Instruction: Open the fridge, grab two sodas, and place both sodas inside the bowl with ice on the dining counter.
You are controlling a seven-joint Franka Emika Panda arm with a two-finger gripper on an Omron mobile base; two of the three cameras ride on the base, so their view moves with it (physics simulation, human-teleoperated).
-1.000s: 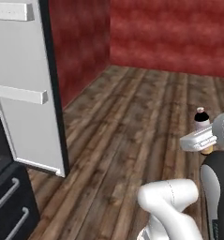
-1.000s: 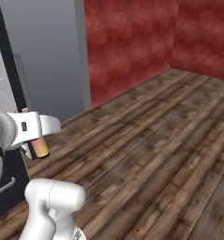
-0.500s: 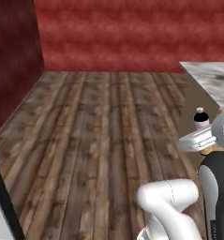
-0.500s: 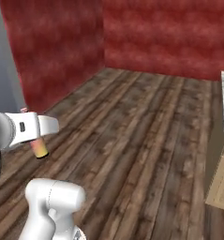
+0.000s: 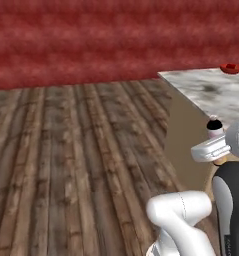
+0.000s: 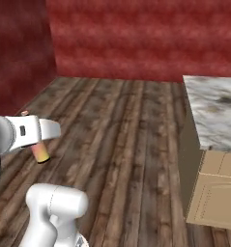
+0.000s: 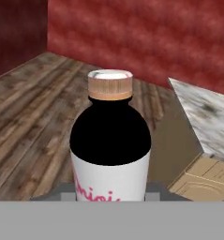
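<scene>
1 soda bottle beside marble counter edge

Home kitchen-diner, marble dining counter, plank floor, red walls

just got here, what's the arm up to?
The gripper is shut on a soda bottle, held upright at the arm's side over the wood floor. The base faces a red wall, with the marble dining counter ahead to the right. A red bowl sits on the counter's far part. The bottle has not reached it yet.
</scene>
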